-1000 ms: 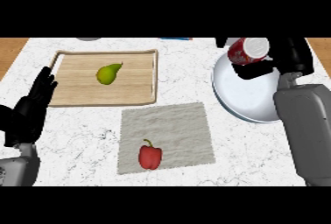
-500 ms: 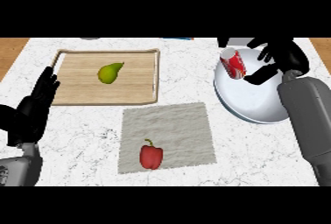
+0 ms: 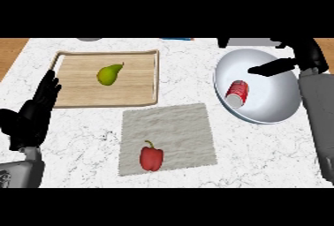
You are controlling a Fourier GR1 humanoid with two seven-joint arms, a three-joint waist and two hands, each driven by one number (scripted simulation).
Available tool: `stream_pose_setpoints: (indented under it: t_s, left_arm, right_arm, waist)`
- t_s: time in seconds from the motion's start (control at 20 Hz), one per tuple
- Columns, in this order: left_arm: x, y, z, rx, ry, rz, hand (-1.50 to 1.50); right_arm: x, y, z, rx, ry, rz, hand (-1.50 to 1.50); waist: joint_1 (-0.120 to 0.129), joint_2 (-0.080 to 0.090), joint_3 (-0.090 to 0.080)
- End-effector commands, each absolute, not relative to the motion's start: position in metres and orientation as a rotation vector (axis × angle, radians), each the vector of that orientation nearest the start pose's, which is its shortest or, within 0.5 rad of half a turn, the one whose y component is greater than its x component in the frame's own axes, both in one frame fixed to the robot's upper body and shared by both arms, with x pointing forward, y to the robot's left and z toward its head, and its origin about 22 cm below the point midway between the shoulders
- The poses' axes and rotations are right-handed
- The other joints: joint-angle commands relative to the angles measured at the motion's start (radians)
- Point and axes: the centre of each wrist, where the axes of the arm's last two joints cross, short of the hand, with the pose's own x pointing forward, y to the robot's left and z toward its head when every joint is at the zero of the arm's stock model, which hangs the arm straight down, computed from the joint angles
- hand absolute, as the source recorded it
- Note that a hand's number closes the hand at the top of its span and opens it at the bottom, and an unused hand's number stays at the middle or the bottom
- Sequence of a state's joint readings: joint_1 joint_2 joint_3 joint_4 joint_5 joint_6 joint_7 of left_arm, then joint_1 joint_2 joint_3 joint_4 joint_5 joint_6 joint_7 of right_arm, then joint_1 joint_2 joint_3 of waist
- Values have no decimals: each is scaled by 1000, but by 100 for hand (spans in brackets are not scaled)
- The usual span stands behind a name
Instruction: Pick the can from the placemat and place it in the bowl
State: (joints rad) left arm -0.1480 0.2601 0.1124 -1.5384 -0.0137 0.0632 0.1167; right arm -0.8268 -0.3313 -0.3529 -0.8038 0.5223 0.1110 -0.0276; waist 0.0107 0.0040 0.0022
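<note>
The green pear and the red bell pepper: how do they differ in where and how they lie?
The green pear lies on the wooden tray, while the red bell pepper lies on the pale grey placemat. The pear's stem end tilts toward the upper right; the pepper's green stem points almost straight up in the view. The pear is slim and tapered, the pepper blocky. Neither is touched by a hand.
</note>
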Motion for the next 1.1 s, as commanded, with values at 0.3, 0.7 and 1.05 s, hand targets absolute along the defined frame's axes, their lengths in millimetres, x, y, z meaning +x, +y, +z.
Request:
stream_pose_setpoints:
  t_s: [0.3, 0.7, 1.05]
  left_arm:
    - [268, 313, 46, 318, -1569, -73, 0]
    - [264, 309, 72, 321, -1596, -82, 0]
    - [275, 290, 47, 314, -1576, -80, 0]
  right_arm:
    - [389, -425, 132, -289, -1656, 28, -150]
    - [312, -524, 106, -236, -1651, -8, -150]
    - [287, -561, 127, -85, -1718, -14, -150]
  waist:
    - [-3, 0, -1]
    - [2, -1, 0]
    - [7, 4, 0]
